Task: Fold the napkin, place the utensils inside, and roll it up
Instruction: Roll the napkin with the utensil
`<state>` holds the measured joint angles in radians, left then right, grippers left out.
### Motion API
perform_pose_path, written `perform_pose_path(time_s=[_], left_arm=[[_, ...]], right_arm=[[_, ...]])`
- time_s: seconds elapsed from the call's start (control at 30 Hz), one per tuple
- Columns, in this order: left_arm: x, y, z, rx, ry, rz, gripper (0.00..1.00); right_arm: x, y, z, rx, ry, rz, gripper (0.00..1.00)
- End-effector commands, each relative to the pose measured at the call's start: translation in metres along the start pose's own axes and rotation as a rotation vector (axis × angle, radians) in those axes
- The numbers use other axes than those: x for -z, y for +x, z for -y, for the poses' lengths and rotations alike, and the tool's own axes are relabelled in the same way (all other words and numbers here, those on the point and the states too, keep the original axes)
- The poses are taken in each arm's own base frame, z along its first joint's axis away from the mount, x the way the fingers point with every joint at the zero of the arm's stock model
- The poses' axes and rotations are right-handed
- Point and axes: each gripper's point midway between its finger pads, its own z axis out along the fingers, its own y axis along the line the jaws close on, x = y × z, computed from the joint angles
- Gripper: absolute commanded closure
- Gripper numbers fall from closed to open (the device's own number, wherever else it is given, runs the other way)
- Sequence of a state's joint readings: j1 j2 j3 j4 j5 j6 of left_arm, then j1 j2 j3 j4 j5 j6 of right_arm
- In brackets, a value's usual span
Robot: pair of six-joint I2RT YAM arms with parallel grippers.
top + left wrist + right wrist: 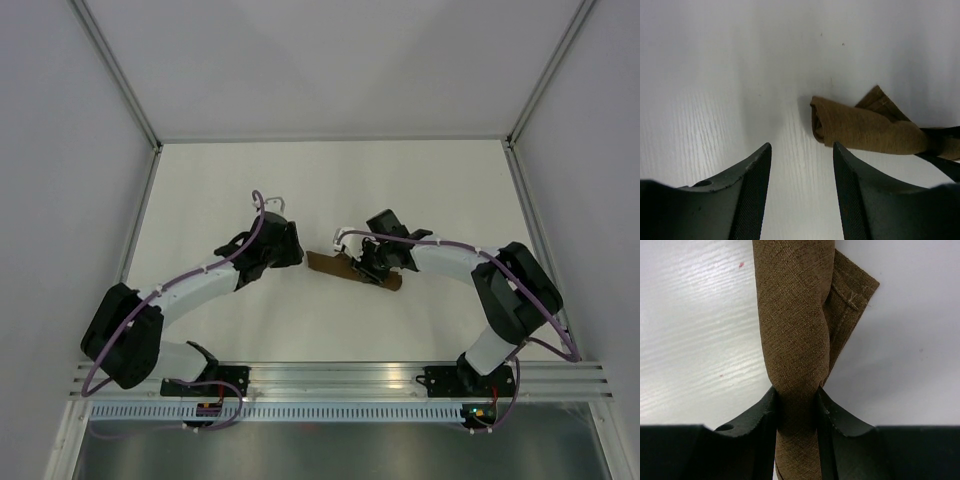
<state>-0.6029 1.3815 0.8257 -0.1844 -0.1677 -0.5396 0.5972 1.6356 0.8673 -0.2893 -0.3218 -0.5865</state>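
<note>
white tabletop (330,190), one rolled napkin (325,264) at mid-table: right side pinching it, left side open at its free end.
right gripper (796,395) has its jaws narrowed onto the brown roll, the cloth squeezed between them, and a hemmed corner pokes out beside the roll just beyond the grip. the roll's long axis runs left to right across the middle of the table, its left end a touch farther back. left gripper (801,147) stands with jaws apart and nothing between them; the roll's blunt left end lies just ahead and to the right of them, not touching. so the left arm is the nearer one to that loose end, while the right has the right-hand half. count: one napkin, two grippers, no utensils showing. whether any sit inside the roll, can't tell.
</note>
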Motion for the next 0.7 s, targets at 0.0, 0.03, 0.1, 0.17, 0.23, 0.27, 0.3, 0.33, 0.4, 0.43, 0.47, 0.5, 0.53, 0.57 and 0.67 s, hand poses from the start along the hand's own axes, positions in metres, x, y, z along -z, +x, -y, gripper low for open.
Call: perform_pose_path(time_s=[0.0, 0.03, 0.1, 0.17, 0.23, 0.27, 0.3, 0.33, 0.4, 0.43, 0.47, 0.5, 0.53, 0.57, 0.67], left_arm=[[0.001, 0.01, 0.01, 0.22, 0.039, 0.072, 0.43], [0.002, 0.012, 0.022, 0.231, 0.071, 0.094, 0.42], [-0.001, 0.018, 0.025, 0.28, 0.065, 0.125, 0.42], [-0.005, 0.024, 0.042, 0.312, 0.103, 0.138, 0.42], [-0.007, 0.024, 0.05, 0.326, 0.097, 0.171, 0.41], [-0.009, 0.024, 0.054, 0.346, 0.091, 0.183, 0.41], [-0.011, 0.023, 0.053, 0.353, 0.062, 0.213, 0.39], [-0.014, 0.023, 0.054, 0.373, 0.059, 0.221, 0.39], [-0.021, 0.025, 0.058, 0.394, 0.063, 0.223, 0.39], [-0.023, 0.026, 0.06, 0.413, 0.063, 0.218, 0.39], [-0.026, 0.029, 0.056, 0.417, 0.032, 0.219, 0.39], [-0.028, 0.032, 0.059, 0.416, 0.025, 0.218, 0.39], [-0.029, 0.034, 0.059, 0.442, 0.013, 0.226, 0.39], [-0.03, 0.036, 0.057, 0.45, 0.003, 0.233, 0.37], [-0.036, 0.036, 0.06, 0.495, 0.015, 0.246, 0.37]], right_arm=[[-0.015, 0.024, -0.017, -0.151, -0.082, -0.108, 0.85], [-0.017, 0.023, -0.017, -0.164, -0.09, -0.11, 0.85], [-0.024, 0.021, -0.016, -0.21, -0.107, -0.123, 0.85], [-0.028, 0.014, -0.013, -0.238, -0.116, -0.12, 0.85], [-0.034, 0.014, -0.016, -0.287, -0.138, -0.136, 0.85], [-0.035, 0.008, -0.014, -0.296, -0.137, -0.126, 0.85], [-0.038, 0.009, -0.016, -0.323, -0.145, -0.132, 0.85], [-0.039, 0.008, -0.016, -0.337, -0.148, -0.132, 0.85], [-0.041, 0.002, -0.016, -0.357, -0.164, -0.123, 0.85], [-0.042, -0.001, -0.016, -0.379, -0.164, -0.12, 0.85], [-0.042, -0.004, -0.016, -0.39, -0.168, -0.113, 0.85], [-0.044, -0.005, -0.016, -0.398, -0.173, -0.112, 0.85], [-0.044, -0.007, -0.016, -0.417, -0.177, -0.108, 0.85], [-0.045, -0.009, -0.016, -0.424, -0.178, -0.105, 0.85], [-0.049, -0.009, -0.016, -0.45, -0.18, -0.104, 0.85]])
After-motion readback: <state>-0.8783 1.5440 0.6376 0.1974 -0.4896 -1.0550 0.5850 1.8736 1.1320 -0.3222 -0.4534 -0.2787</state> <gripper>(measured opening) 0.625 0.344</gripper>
